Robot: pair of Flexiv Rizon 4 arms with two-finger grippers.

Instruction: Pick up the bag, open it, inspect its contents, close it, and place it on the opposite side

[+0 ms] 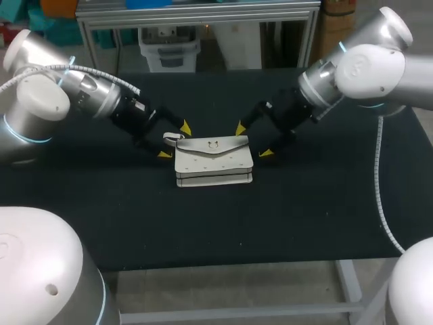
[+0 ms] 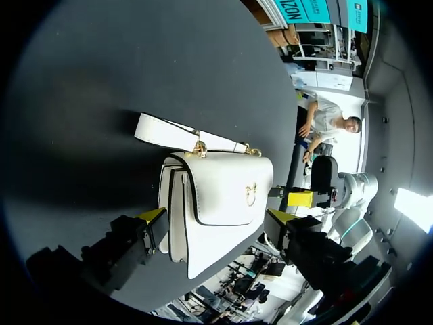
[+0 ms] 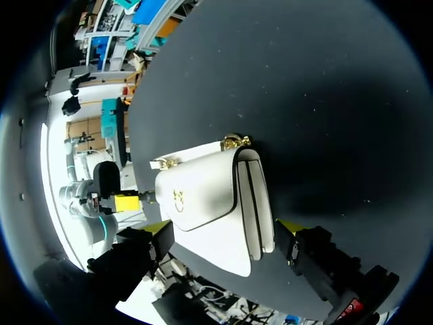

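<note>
The white bag (image 1: pixel 213 159) sits closed on the dark surface (image 1: pixel 304 203). The left end effector (image 1: pixel 174 141) and right end effector (image 1: pixel 253 141) straddle its ends, fingers spread wide.

I can read no text, number, label or sign on anything that stands on my table (image 1: pixel 304 217). The bag (image 1: pixel 213 160), at the middle of the head view, is white with small dark marks on its front. Its flap bears only a small gold clasp (image 1: pixel 213 144), a ring-like emblem too small there to tell as lettering. My wrist views show the clasp (image 2: pixel 251 193) larger, and again I can make out no letters or digits on it.
</note>
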